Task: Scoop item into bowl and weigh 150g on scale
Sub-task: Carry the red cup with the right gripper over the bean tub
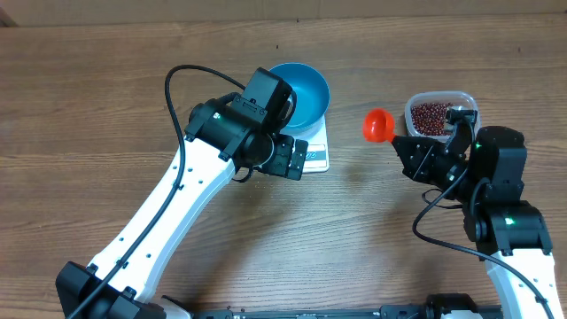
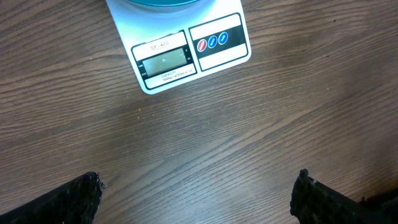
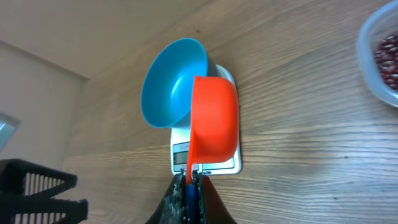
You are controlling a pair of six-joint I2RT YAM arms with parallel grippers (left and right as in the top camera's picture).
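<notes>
Soft, even indoor light, no hard glare.
From overhead the table is evenly lit, with only faint, diffuse shadows on the wood. In the left wrist view the grain is sharp, the scale carries a mild sheen and a pale, washed display, and the left gripper is two black blurred masses at the bottom corners. In the right wrist view the orange scoop looks strongly saturated.

Overhead: the left arm hides from you most of the scale and the left rim of the light-blue bowl. Left wrist: the top edge leaves you a sliver of bowl; the display reading is too faint to tell. Right wrist: the orange scoop covers much of the scale; the right edge cuts the clear tub.
</notes>
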